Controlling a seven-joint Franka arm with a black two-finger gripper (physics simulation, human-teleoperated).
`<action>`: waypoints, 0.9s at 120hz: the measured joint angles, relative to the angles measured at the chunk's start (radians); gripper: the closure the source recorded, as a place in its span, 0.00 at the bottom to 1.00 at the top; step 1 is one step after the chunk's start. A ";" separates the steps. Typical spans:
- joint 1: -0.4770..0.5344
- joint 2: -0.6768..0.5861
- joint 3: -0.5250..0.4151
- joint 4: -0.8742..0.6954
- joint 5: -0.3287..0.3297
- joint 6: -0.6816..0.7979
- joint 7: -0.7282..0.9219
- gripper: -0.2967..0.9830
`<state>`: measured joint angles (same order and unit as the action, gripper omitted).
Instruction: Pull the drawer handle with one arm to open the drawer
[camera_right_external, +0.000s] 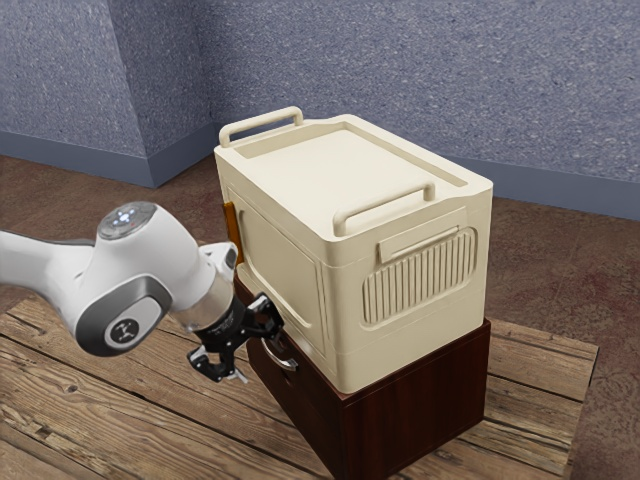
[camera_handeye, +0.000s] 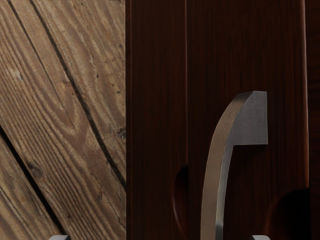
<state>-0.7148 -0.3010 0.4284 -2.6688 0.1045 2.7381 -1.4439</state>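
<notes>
In the exterior view, the handle (camera_right_external: 286, 364) runs lengthwise along the drawer front (camera_right_external: 308, 412), near the gripper (camera_right_external: 260, 352), its jaws spread apart. A smooth cream bin (camera_right_external: 345, 300) sits above; plank worktop (camera_right_external: 110, 410), speckled blue walls (camera_right_external: 400, 70). In the wrist view, the handle's metal arc bows outward from reddish-brown wood.

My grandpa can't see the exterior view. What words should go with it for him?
A white robot arm points its open black gripper at the silver drawer handle of a dark wooden cabinet. A big cream box sits on top, and wooden planks lie below.
</notes>
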 joint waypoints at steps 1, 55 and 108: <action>0.000 0.000 0.000 0.000 0.000 0.001 0.000 0.42; 0.000 0.011 0.007 -0.008 0.000 0.017 -0.005 0.50; -0.008 -0.008 0.024 -0.027 0.006 0.019 -0.006 0.66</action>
<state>-0.7226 -0.3090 0.4524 -2.6957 0.1106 2.7576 -1.4495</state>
